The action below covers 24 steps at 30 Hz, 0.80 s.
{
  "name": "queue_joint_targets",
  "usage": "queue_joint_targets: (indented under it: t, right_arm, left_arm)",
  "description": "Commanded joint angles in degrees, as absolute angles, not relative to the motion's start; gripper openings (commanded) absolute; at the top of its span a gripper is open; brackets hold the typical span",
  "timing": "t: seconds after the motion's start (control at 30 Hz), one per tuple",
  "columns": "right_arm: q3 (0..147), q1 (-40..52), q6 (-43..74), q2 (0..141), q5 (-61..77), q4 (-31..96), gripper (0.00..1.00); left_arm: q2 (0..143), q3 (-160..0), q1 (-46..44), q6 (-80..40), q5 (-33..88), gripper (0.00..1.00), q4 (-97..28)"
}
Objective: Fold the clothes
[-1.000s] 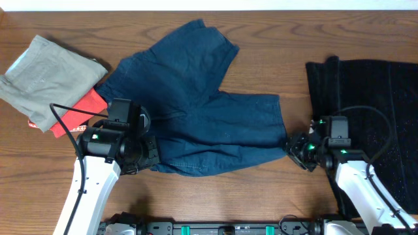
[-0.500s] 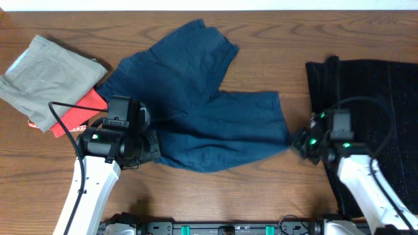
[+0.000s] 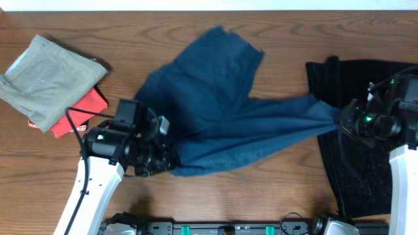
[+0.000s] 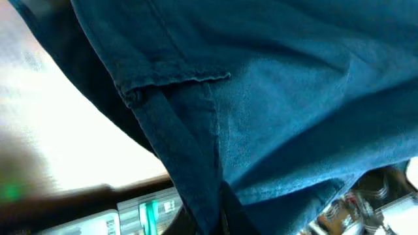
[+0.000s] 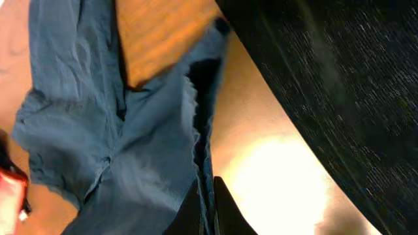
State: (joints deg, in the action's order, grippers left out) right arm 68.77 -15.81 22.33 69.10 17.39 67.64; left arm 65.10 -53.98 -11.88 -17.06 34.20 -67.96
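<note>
Two grippers share the dark navy-blue cotton trousers (image 3: 222, 124), which span the middle of the overhead frame. The left gripper (image 3: 162, 156) is clamped shut on the bunched end at lower left. The right gripper (image 3: 341, 124) is closed on a leg hem at centre right, and the right wrist view shows that frayed edge nipped between its fingers (image 5: 225, 209). The cloth pulls into taut folds between them, while the other leg trails to the upper centre over the brown wooden table (image 3: 281, 189).

The fabric looks soft, light and limp, and would likely sag and bunch wherever it is unsupported. It does not look slippery. Stitched seams (image 4: 196, 79) and hems seem the firmest holds.

A black speckled cloth (image 3: 372, 91) lies at right. A khaki-grey folded garment (image 3: 49, 78) overlaps a red folded garment (image 3: 81, 112) at upper left.
</note>
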Motion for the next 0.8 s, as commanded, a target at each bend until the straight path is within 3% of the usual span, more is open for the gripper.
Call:
queue_joint_targets:
  t: [0.0,0.17,0.33,0.53,0.77]
  right_arm:
    - [72.6,-17.78,16.78,68.25,9.67,69.65,0.01]
    - [76.79,-17.56,13.45,66.59,5.85,72.42,0.01]
    - [80.99,-14.81,11.03,66.57,7.57,69.25,0.01]
    - [81.19,-8.05,9.28,69.28,9.23,59.75,0.01]
    - [81.17,0.4,9.28,78.67,9.26,50.96,0.01]
  left_arm:
    - [62.43,-54.63,-11.55,-15.22,31.97,0.06,-73.21]
    - [55.44,-54.68,-11.55,-15.27,31.99,0.06,-79.29]
    - [48.29,-54.68,-11.55,-19.84,28.88,0.06,-74.52]
    - [46.72,-54.61,-11.55,-33.28,15.14,0.06,-66.24]
    - [51.62,-54.5,-11.55,-48.62,5.82,0.06,-64.75]
